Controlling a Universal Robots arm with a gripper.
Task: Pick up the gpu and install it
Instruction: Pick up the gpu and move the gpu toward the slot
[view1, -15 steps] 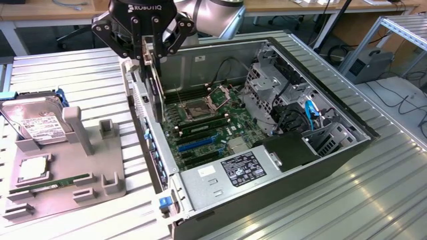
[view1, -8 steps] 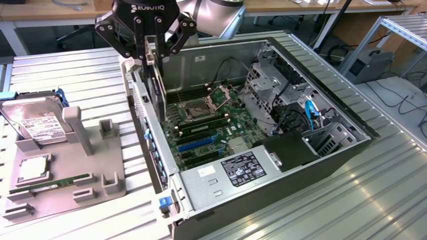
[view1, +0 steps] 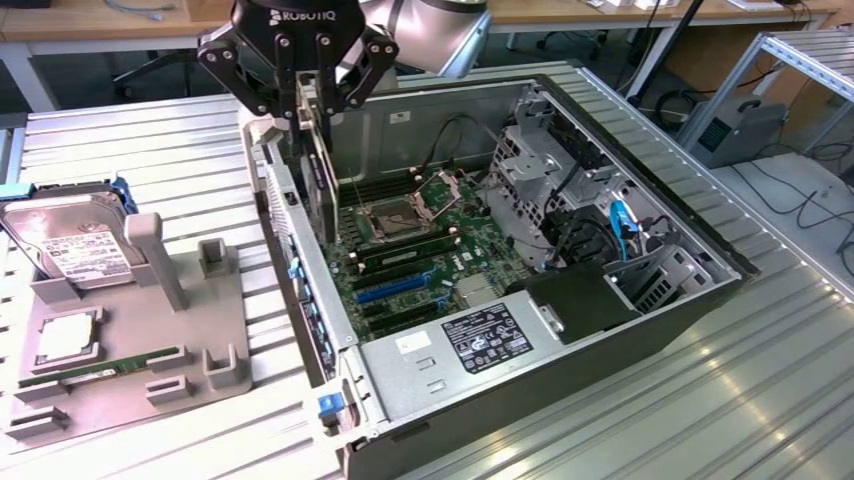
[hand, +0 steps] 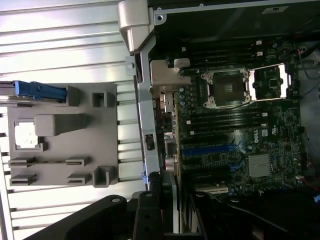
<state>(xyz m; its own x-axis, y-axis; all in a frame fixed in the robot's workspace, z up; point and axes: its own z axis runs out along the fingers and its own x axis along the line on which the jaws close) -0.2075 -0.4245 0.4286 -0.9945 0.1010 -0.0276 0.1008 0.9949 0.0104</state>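
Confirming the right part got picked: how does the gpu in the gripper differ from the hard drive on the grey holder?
The gpu is a thin black card; the hard drive is a boxy silver block with a white label. The gpu hangs vertically from the gripper over the open case; the hard drive leans in the grey holder. Both stand on edge.

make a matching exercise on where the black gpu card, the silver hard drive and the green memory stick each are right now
Things:
1. thin flat black gpu card
2. boxy silver hard drive with white label
3. narrow green memory stick

Places:
A. low in the grey plastic tray, between its small clips
B. leaning tilted against the tray's tall stand
C. held upright in the gripper, at the open computer case

Pairs: 1-C, 2-B, 3-A
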